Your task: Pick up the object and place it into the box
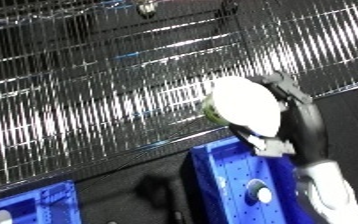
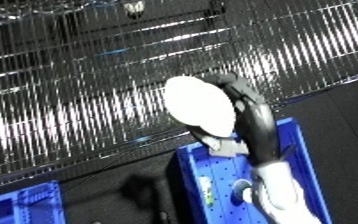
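Wire shelving [image 1: 87, 85] is gleaming behind the right hand [image 2: 251, 117], seemingly curling round a white object [image 2: 199, 106] above the blue bin [image 2: 213, 185].

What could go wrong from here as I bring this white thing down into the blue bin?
1. The right hand holds the white round object from behind its edge; it could slip before release.
2. The object sits over the blue bin's far rim, near the wire shelf; released now, it may hit the rim and land outside.
3. Something already lies in the bin; the drop could strike it.
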You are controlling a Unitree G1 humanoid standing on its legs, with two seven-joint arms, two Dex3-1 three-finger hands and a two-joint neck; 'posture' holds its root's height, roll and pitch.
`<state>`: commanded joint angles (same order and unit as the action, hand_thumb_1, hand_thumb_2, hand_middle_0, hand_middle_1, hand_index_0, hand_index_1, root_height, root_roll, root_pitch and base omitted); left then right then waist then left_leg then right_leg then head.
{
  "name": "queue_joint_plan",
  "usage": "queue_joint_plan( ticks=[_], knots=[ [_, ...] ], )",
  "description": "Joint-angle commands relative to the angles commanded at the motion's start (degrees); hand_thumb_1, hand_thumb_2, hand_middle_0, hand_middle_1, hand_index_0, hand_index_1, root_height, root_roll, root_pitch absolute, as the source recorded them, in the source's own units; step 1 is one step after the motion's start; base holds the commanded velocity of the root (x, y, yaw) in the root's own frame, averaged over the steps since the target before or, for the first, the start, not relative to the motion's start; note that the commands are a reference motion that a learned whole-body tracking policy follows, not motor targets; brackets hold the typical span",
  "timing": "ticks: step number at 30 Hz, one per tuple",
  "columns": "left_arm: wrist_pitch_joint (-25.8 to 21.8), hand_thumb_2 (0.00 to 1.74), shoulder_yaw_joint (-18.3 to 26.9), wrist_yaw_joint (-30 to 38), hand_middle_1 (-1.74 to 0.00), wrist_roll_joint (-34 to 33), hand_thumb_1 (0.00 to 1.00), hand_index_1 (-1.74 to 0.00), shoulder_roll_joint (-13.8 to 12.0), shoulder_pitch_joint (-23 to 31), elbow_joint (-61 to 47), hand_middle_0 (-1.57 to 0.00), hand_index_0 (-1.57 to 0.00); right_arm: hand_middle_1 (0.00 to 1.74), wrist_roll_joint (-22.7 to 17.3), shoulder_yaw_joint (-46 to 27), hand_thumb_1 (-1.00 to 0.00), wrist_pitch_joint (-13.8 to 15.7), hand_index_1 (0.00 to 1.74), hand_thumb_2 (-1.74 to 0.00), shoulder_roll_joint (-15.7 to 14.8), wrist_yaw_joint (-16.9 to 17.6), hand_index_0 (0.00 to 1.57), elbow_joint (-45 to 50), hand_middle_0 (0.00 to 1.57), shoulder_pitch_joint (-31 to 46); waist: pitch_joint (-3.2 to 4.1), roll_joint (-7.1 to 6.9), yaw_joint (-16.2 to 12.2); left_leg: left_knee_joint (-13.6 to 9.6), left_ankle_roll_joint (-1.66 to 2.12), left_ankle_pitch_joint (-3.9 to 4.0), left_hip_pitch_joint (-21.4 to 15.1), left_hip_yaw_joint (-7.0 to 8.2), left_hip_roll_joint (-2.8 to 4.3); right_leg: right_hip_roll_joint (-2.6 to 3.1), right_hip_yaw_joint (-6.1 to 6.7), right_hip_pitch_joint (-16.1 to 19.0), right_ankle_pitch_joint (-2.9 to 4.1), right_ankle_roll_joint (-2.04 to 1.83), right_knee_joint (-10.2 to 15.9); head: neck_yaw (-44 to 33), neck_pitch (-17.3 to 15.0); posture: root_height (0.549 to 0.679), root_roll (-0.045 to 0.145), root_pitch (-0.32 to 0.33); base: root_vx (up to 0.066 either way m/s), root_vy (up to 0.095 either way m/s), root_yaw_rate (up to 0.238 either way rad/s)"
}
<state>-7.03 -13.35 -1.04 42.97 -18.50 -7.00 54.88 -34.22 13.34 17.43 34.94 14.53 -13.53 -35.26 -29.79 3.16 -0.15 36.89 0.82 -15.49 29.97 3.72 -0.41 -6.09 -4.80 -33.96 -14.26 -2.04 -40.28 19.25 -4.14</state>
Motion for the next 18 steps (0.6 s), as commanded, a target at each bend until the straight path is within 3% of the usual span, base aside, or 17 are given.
queue_joint_plan(
  ticks=[4, 7, 13, 18],
  knots=[
    [-0.62, 0.0, 1.02, 0.29, 0.0, 0.74, 0.0, 0.0, 0.43, -0.06, 0.6, 0.0, 0.0, 1.74, -1.55, -2.23, -1.0, 1.66, 1.74, -1.74, -1.34, 1.24, 1.57, 0.68, 1.57, 6.72, 0.0, -0.64, -1.7, -0.41, 0.08, -0.18, -0.71, 0.58, 0.32, 0.63, 0.62, 0.49, 0.17, -0.15, 0.75, 0.83, -0.85, 0.64, 0.066, 0.13, -0.036, 0.013, -0.165],
    [-1.08, 0.0, 1.62, 0.58, 0.0, 1.36, 0.0, 0.0, 0.67, -0.01, 0.85, 0.0, 0.0, 1.74, -2.25, -3.48, -1.0, 3.33, 1.74, -1.74, -2.08, 1.24, 1.57, -0.73, 1.57, 11.04, 0.0, -1.04, -2.81, -0.93, 0.12, -0.32, -1.53, 0.97, 0.56, 1.03, 0.97, 1.13, 0.27, -0.26, 1.42, 3.95, -3.7, 0.642, 0.064, 0.128, -0.042, 0.011, -0.164],
    [-2.14, 0.0, 1.29, 0.6, 0.0, 2.95, 0.0, 0.0, 0.76, -0.1, 2.75, 0.0, 0.0, 1.74, -8.82, -4.94, -1.0, 7.41, 1.74, -1.74, -1.76, -4.1, 1.57, -12.0, 1.57, 16.68, 0.0, -1.51, -4.28, -1.23, 0.31, -0.92, -3.3, 1.17, 1.01, 1.4, 1.5, 2.97, 0.33, -0.22, 2.22, 14.17, -9.38, 0.645, 0.063, 0.113, -0.027, 0.01, -0.137],
    [-2.96, 0.0, -0.22, 0.05, 0.0, 3.83, 0.0, 0.0, 0.62, 0.24, 3.55, 0.0, 0.0, 1.74, -10.79, -5.05, -1.0, 6.46, 1.74, -1.74, -0.75, -6.22, 1.57, -23.21, 1.57, 18.12, 0.0, -1.01, -4.17, -2.21, 0.19, -0.96, -4.65, 0.87, 0.68, 1.48, 1.72, 4.21, 0.47, -0.07, 3.18, 23.03, -13.2, 0.647, 0.065, 0.105, -0.014, 0.003, -0.045]
  ],
)
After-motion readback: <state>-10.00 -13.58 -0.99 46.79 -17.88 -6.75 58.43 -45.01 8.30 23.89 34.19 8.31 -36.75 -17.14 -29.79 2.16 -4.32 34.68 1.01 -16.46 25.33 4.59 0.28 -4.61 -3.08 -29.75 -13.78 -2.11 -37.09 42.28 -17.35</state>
